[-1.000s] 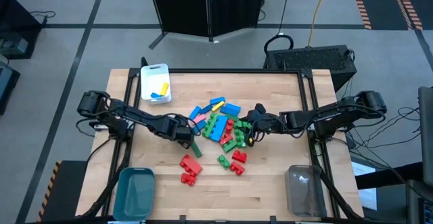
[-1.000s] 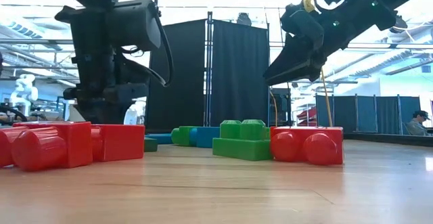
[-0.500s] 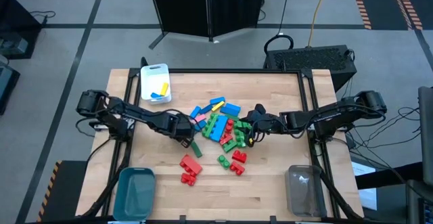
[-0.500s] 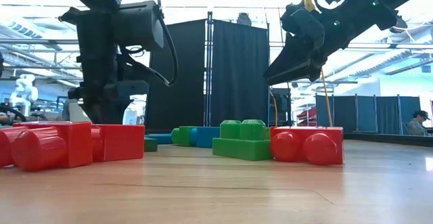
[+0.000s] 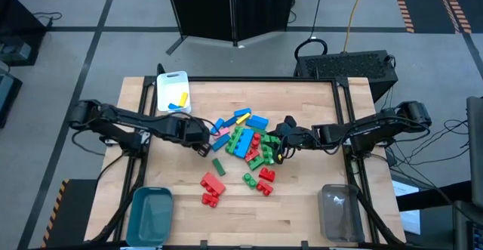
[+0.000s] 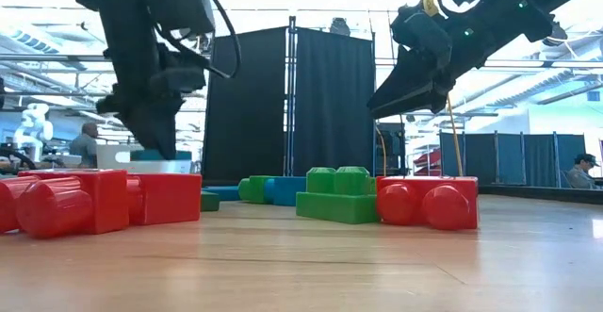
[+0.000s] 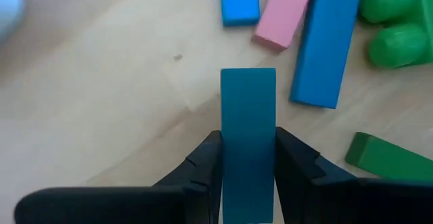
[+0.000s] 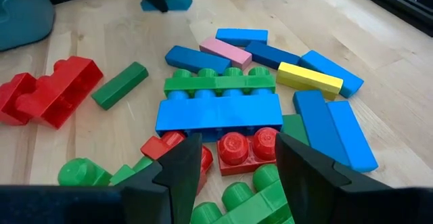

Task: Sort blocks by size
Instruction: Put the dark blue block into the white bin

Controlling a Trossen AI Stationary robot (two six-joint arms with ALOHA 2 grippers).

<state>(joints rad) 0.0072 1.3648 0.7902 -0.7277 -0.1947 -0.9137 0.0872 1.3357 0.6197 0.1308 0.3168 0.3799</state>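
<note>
The blocks lie in a loose pile (image 5: 245,140) at the table's middle: blue, green, pink, yellow and red ones. Red blocks (image 5: 211,189) and a thin green bar (image 5: 218,165) lie nearer the front. My left gripper (image 5: 204,147) hangs just left of the pile, shut on a thin blue bar (image 7: 247,109). The right wrist view shows that bar (image 8: 169,3) under the left gripper. My right gripper (image 5: 273,150) hovers open over the pile's right side, above red and green blocks (image 8: 237,146), with nothing between its fingers. My left gripper pinches the blue bar's two long sides (image 7: 247,166) between its two fingers (image 7: 206,166), which come steeply from above and lie along the bar. One end of the bar (image 7: 247,75) sticks out past the fingertips. The bar is lifted clear of the table.
A white bin (image 5: 173,93) with a yellow bar stands at the far left. A teal bin (image 5: 149,214) stands at the near left corner and a clear bin (image 5: 337,212) at the near right. Bare wood lies between the pile and the bins.
My left gripper has shut on the blue bar, risen from the table with it and drawn back a little toward the table's left and far side. The thin green bar beside it stays on the table. My right gripper has kept still.
</note>
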